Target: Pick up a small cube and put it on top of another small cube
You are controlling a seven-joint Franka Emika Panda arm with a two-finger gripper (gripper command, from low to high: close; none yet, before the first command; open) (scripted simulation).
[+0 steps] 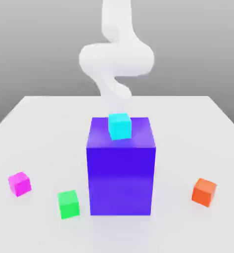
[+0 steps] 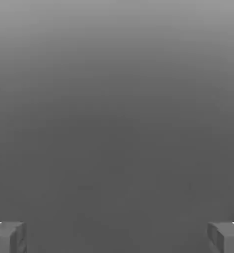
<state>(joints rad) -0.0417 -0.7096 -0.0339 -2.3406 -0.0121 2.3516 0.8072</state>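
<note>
The small magenta cube (image 1: 20, 184) lies on the white table near the front, at the exterior view's left. The small green cube (image 1: 69, 204) rests a little to its right, close to the foot of the big blue-violet block, and the two cubes are apart. My white arm (image 1: 116, 59) rises behind the block, far from both cubes. In the hand view my gripper (image 2: 117, 238) is open, its grey fingertips (image 2: 8, 238) stand wide apart, and only plain grey background lies between them.
The tall blue-violet block (image 1: 121, 178) stands mid-table with a cyan cube (image 1: 119, 125) on its top. An orange cube (image 1: 204, 191) sits at the front of the exterior view's right. The white table (image 1: 39, 128) spreads around them.
</note>
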